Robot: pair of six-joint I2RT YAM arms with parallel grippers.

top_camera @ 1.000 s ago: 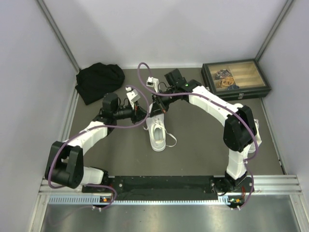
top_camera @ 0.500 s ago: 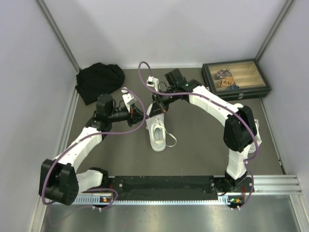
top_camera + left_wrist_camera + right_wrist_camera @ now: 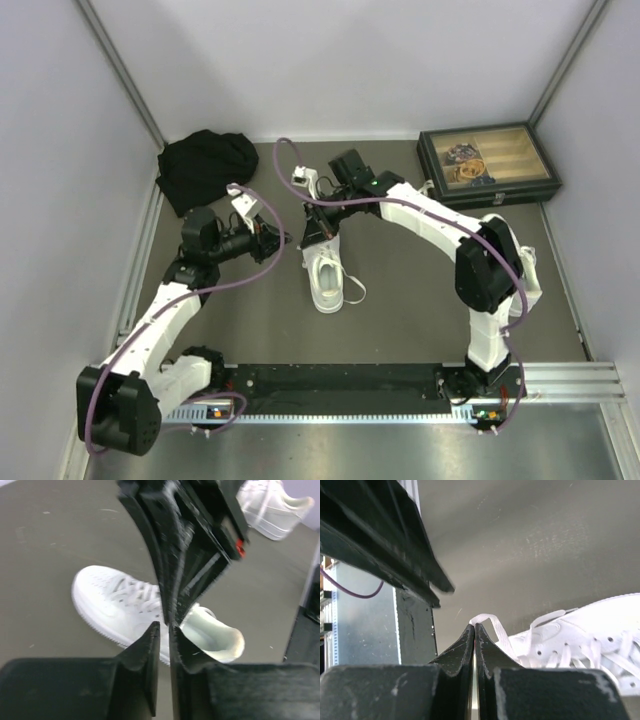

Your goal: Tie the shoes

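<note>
- The sneaker (image 3: 326, 275) is white all over, sole included, with small round holes dotting its upper.
- Its laces (image 3: 492, 625) are the same white.
- A second sneaker (image 3: 267, 505), seen from the left wrist, is also plain white.
- The surface (image 3: 400, 300) is dull dark grey-brown with a few pale flecks.
- The cloth bundle (image 3: 205, 168) is plain black.
- The box (image 3: 490, 192) is dark, almost black-green; its tray (image 3: 510, 152) is light wood-coloured.
- The left arm (image 3: 165, 305) and right arm (image 3: 430, 215) have white links, black joints and purple cables (image 3: 355, 595).
- The left hand (image 3: 162, 625) and right hand (image 3: 474, 626) are black; the right one bears a small red mark (image 3: 240, 547).
- The walls (image 3: 350, 60) are pale grey-lilac.
</note>
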